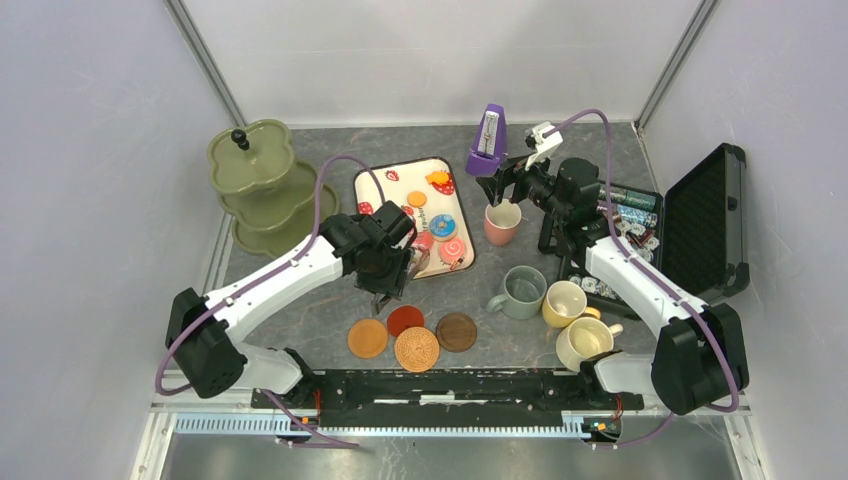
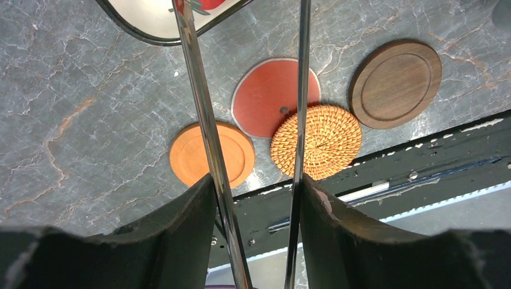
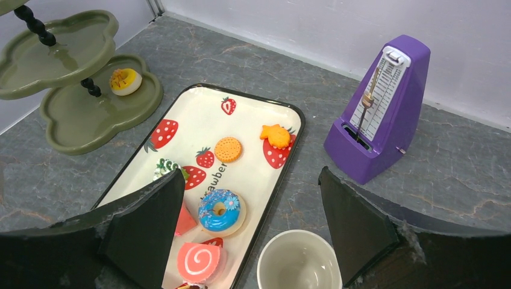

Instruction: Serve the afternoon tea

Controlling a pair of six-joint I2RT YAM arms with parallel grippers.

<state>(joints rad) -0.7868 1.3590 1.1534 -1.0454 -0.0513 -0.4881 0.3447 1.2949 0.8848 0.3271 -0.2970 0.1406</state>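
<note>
My left gripper (image 1: 385, 265) (image 2: 258, 180) is shut on metal tongs (image 2: 205, 120), just above the tray's near edge. Below it lie the coasters: orange (image 1: 367, 338) (image 2: 211, 153), red (image 1: 405, 320) (image 2: 271, 96), woven (image 1: 417, 349) (image 2: 325, 141), dark brown (image 1: 456, 332) (image 2: 395, 84). My right gripper (image 1: 510, 185) (image 3: 251, 174) is open above the pink mug (image 1: 502, 222) (image 3: 298, 265). Grey-green (image 1: 522, 291), yellow (image 1: 565, 303) and cream (image 1: 585, 343) mugs stand at the front right. The strawberry tray (image 1: 385, 190) (image 3: 253, 174) holds pastries, among them a blue donut (image 3: 221, 211). The olive stand (image 1: 255, 180) (image 3: 78, 114) holds a yellow pastry (image 3: 126, 81).
A purple metronome (image 1: 487, 140) (image 3: 379, 111) stands behind the pink mug. An open black case (image 1: 700, 215) with small packets lies at the right. The grey walls close in on three sides.
</note>
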